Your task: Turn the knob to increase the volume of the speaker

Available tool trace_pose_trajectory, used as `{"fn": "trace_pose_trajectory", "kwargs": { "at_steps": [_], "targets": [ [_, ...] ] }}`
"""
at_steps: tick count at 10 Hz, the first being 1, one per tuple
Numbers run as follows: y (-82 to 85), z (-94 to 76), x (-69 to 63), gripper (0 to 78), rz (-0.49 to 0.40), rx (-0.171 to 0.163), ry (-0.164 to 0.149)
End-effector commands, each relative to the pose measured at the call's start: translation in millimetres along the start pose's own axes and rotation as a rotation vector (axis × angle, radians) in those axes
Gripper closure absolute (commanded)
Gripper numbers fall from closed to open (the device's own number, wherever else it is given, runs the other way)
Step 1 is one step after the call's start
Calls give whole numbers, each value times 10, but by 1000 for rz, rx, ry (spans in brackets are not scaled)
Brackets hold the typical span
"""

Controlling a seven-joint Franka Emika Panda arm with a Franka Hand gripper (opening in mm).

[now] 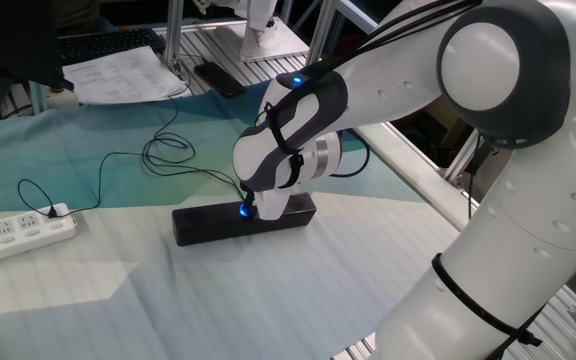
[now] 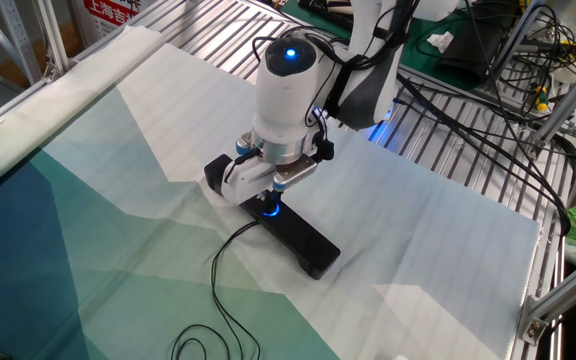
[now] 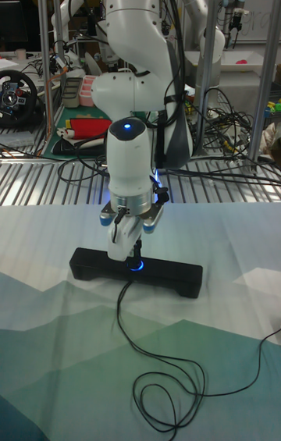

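The speaker is a long black bar lying flat on the white and teal cloth. Its knob glows blue at the middle of the bar. My gripper points straight down onto the knob, and its dark fingers are closed around it. The white hand hides most of the fingers in the two fixed views. A thin black cable leaves the bar just below the knob.
A white power strip lies at the left with the cable looping toward it. Cable coils rest on the cloth in front. Papers and a metal rack border the cloth.
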State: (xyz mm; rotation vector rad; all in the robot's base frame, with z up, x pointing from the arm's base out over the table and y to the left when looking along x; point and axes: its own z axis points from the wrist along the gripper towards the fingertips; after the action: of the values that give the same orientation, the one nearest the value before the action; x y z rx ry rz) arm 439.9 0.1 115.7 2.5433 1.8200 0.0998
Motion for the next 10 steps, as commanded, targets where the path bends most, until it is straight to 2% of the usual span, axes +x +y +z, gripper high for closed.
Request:
{"fn": "trace_pose_trajectory", "kwargs": {
  "at_steps": [1, 2, 4, 7, 10],
  "targets": [
    [39, -24, 12, 763, 62, -5, 11],
    [39, -25, 12, 763, 75, -2, 22],
    [41, -26, 13, 763, 115, -7, 20],
    [42, -26, 13, 763, 189, -17, 36],
    [43, -27, 14, 763, 250, -28, 40]
  ]
}}
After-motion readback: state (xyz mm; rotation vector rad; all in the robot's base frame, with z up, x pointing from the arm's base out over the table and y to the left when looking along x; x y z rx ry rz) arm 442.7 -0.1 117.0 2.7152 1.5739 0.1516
